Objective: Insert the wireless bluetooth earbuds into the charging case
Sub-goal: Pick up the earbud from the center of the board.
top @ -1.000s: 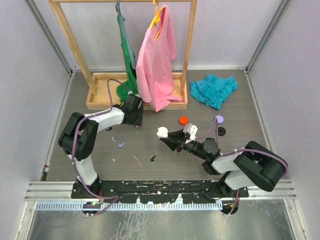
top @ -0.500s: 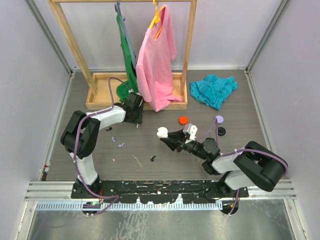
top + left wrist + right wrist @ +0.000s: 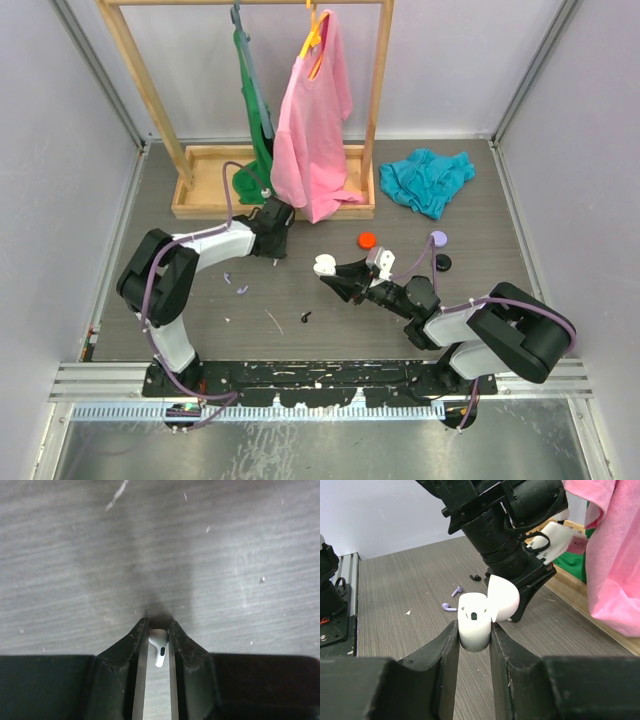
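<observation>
My right gripper (image 3: 474, 630) is shut on the white charging case (image 3: 473, 622), held upright with its lid (image 3: 503, 599) open; in the top view the case (image 3: 324, 265) is mid-table at the gripper (image 3: 336, 279). My left gripper (image 3: 159, 626) is shut on a white earbud (image 3: 159, 645), tips down close to the table. In the right wrist view its fingertips (image 3: 519, 614) stand just behind the open lid. Two lilac earbuds (image 3: 449, 607) lie on the table left of the case, also in the top view (image 3: 241, 291). A black earbud (image 3: 304, 318) lies nearer the arms' bases.
A wooden clothes rack (image 3: 210, 195) with a pink shirt (image 3: 312, 120) and a green garment stands at the back. A teal cloth (image 3: 427, 178) lies back right. A red round piece (image 3: 367, 240), a lilac one (image 3: 437, 238) and a black one (image 3: 443, 262) lie right of the case.
My left gripper has shifted slightly toward the arms' bases. The right arm and the case have not moved.
</observation>
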You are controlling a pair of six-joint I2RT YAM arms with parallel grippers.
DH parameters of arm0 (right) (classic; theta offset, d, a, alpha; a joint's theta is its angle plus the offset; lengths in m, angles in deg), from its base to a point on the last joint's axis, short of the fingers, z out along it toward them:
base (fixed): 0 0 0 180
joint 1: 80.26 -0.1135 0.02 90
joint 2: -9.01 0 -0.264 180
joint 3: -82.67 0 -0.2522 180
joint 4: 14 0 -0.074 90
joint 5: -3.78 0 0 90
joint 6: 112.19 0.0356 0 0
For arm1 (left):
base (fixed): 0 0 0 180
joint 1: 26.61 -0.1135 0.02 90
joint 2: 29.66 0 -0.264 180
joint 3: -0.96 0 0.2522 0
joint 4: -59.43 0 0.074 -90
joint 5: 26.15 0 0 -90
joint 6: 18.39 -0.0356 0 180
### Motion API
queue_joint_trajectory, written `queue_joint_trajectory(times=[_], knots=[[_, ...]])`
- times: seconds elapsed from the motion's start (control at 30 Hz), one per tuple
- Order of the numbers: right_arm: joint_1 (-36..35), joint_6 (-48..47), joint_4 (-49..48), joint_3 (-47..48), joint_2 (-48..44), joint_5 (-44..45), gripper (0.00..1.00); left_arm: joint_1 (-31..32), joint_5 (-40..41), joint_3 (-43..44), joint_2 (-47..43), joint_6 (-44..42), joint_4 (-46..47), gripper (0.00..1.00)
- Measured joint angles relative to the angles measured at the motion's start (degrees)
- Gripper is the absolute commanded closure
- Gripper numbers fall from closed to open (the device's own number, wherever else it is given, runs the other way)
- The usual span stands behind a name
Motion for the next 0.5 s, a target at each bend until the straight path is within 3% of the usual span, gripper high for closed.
queue_joint_trajectory(times=[0.3,0.5], knots=[[0.0,0.0,0.0,0.2,0.0,-0.2,0.82,4.6,1.9,-3.7,-4.1,4.4,-5.3,0.77],[0.0,0.0,0.1,0.6,0.0,-0.4,0.82,5.6,1.9,-5.8,-6.3,6.8,-7.1,0.71]])
